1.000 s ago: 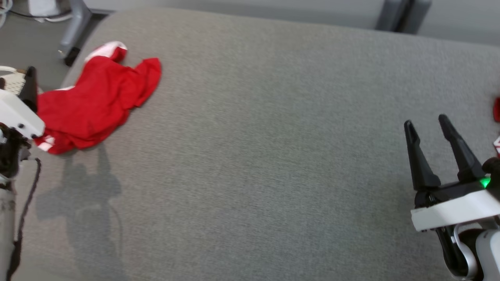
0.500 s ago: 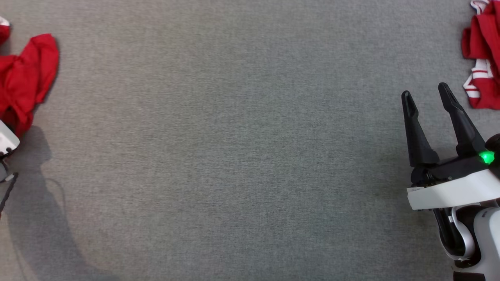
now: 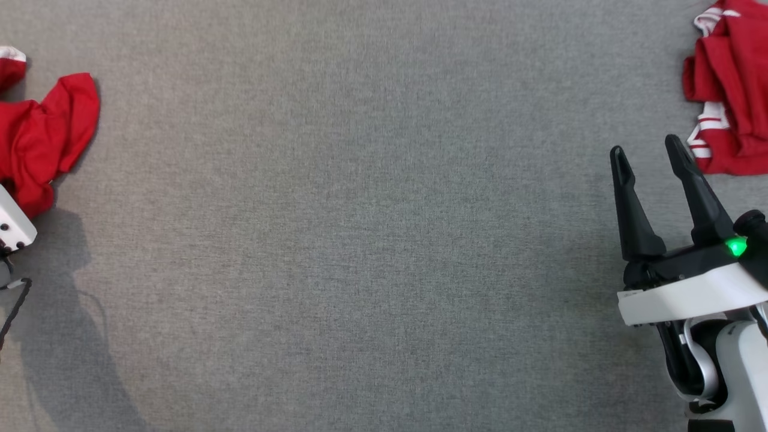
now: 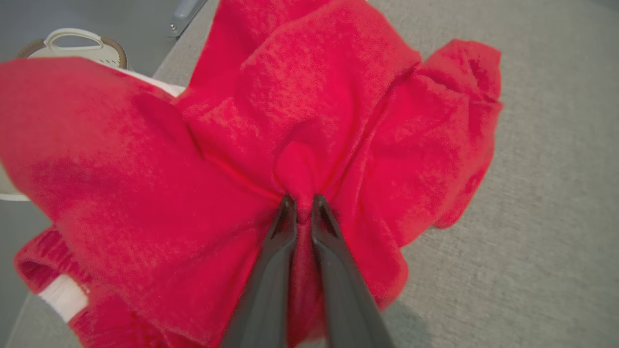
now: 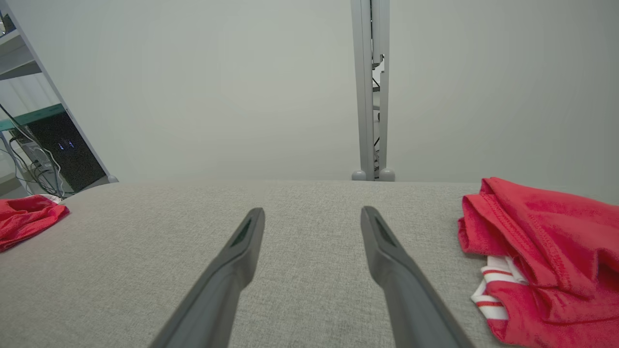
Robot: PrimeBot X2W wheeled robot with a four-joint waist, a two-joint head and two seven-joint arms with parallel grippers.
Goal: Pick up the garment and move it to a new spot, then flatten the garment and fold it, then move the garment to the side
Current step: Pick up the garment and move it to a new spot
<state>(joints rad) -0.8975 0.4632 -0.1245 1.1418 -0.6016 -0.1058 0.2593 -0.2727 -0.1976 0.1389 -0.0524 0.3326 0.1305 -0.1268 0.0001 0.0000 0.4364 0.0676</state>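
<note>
Left wrist view: pinching a bunched ridge of the red garment [image 4: 309, 96] with the left tool [image 4: 300, 205], fingertips pressed almost together and cloth squeezed between them. Creases fanning out from the pinch, remaining cloth lying slack around it. Crumpled into a heap, so no clear long axis to work from yet.

From the head view, lying at the far left edge of the grey table [image 3: 372, 240], partly cut off by the frame. Leaves a broad bare stretch of table to the right, toward the middle. Probably the new spot, so any carry would run rightward from that left edge. Falls to the left arm, by far the nearer.

Right tool [image 3: 645, 147] spread wide, holding nothing, poised above the table near its right edge, well apart from the gripped cloth. Just beyond it, a striped red garment [image 3: 729, 90], untouched.

Judged step: grasp made, lift not yet begun. Worth raising high enough to clear trailing cloth before swinging right. Some risk of having caught only a thin layer and dragging everything else along the table.
</note>
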